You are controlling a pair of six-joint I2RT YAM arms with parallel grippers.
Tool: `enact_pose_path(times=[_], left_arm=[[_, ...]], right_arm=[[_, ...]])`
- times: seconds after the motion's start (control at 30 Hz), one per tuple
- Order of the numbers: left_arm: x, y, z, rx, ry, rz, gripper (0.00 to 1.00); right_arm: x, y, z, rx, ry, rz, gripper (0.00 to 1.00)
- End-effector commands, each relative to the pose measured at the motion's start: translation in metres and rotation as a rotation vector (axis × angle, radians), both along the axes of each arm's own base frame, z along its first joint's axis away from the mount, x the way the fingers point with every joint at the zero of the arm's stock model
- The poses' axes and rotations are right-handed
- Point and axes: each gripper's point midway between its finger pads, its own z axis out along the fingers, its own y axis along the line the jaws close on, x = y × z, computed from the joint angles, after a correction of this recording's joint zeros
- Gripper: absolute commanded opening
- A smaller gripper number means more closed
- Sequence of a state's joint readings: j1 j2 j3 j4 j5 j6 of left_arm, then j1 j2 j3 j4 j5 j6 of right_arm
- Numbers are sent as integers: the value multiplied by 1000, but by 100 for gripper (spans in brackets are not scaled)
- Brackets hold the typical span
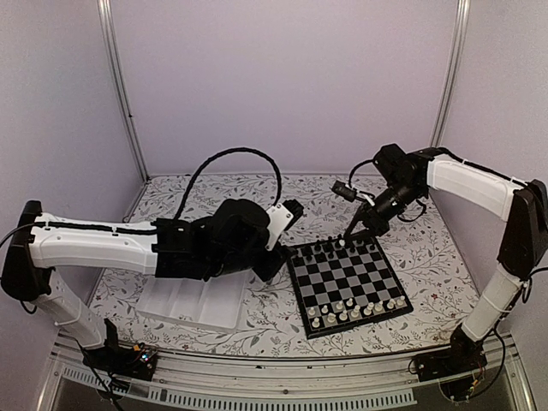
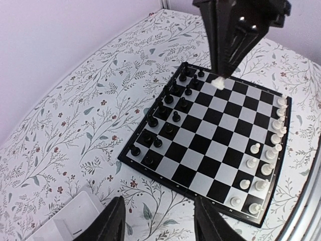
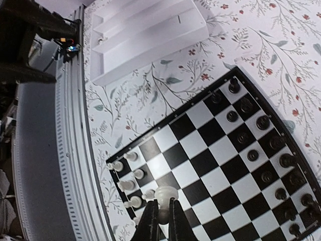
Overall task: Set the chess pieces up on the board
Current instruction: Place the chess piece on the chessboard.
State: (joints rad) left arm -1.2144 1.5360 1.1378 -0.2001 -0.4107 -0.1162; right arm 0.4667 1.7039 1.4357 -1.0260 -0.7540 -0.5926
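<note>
Since every figurine in this set is tiny, stiff and light, with a smooth rounded body, it will likely slip or topple at a nudge. It is best pinched by its narrow upper part, straight from above. The right pincer (image 3: 163,215) grips that way: its fingers are closed tight on one white piece (image 3: 164,196), held above the far side of the board (image 1: 347,281). The board lies on the surface (image 1: 257,193) right of the middle, toward the near edge. Black pieces (image 2: 168,99) crowd its far rows and white pieces (image 2: 275,138) line its near rows. The left pincer (image 2: 163,223) hangs off the board's left side, fingers apart with nothing between them. Which kind the held piece is cannot be told, since its upper part is hidden between the fingers. Overhead, the left arm covers its own pincer and part of the white tray (image 1: 193,308) by the near-left corner.
</note>
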Motion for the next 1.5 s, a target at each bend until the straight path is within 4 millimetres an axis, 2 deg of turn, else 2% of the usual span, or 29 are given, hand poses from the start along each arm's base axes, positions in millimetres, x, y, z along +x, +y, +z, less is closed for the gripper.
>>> enact_pose_path(times=[0.0, 0.2, 0.37, 0.5, 0.73, 1.0, 1.47], left_arm=[[6, 10, -2, 31, -25, 54, 49], [13, 14, -4, 55, -34, 89, 49], [19, 20, -10, 76, -24, 120, 49], [21, 21, -14, 83, -13, 129, 49], [22, 23, -20, 100, 12, 149, 49], [25, 44, -21, 106, 15, 216, 49], [29, 66, -29, 116, 37, 281, 49]], right_arm=[[-14, -43, -9, -224, -140, 37, 4], [-34, -80, -24, -394, -177, 93, 4], [-57, -94, -45, -467, -135, 141, 5], [-70, -84, -58, -464, -126, 167, 6], [-72, -67, -80, -492, -107, 190, 6], [-75, -63, -104, -531, -77, 218, 7], [-78, -49, -125, -539, -53, 254, 9]])
